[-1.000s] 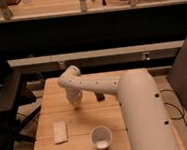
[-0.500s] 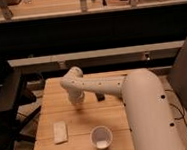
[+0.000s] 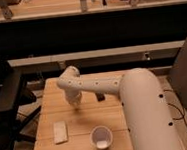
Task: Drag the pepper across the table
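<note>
The light tan plank table (image 3: pixel 48 112) fills the lower middle of the camera view. My white arm reaches from the lower right over the table to its far left part. The gripper (image 3: pixel 76 102) points down at the tabletop there, touching it or just above it. The pepper is not visible; it is either hidden behind the gripper and arm or out of view. A small dark shape (image 3: pixel 100 96) shows under the arm, and I cannot tell what it is.
A white cup (image 3: pixel 101 137) stands upright near the table's front edge. A flat pale rectangular item (image 3: pixel 60 132) lies at the front left. A black chair (image 3: pixel 7 106) stands left of the table. A dark counter and shelves run behind it.
The gripper end of the arm has barely moved. The cup and the flat pale item have not moved.
</note>
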Controlling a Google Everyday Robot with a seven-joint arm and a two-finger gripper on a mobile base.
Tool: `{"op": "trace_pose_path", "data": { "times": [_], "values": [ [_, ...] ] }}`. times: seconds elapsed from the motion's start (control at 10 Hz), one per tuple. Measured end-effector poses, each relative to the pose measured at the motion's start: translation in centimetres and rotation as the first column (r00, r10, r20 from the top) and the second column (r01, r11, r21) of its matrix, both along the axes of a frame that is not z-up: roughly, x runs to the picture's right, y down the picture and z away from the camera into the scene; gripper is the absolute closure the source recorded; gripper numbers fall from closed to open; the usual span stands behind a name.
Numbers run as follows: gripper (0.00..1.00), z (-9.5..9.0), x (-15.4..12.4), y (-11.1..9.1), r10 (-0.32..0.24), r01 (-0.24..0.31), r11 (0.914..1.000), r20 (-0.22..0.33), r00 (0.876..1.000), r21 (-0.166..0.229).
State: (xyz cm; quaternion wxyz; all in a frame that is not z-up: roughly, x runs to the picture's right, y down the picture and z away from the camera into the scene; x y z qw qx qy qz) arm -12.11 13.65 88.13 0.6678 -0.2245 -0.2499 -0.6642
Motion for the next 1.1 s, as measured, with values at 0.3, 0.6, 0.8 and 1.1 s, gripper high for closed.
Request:
{"op": "trace_pose_path", "data": {
  "times": [0.3,0.6,0.8,1.1],
  "values": [
    [0.28,-2.1,-0.7,-2.2,0.000,-0.001,0.9991,0.027,1.000,0.042],
    [0.20,-3.5,-1.6,-4.4,0.012,-0.022,0.9930,0.086,0.996,0.116],
    [0.20,-3.9,-2.4,-5.9,0.004,-0.024,0.9874,0.125,0.992,0.156],
    [0.20,-3.6,-3.9,-7.9,-0.028,-0.006,0.9803,0.171,0.985,0.198]
  ]
}}
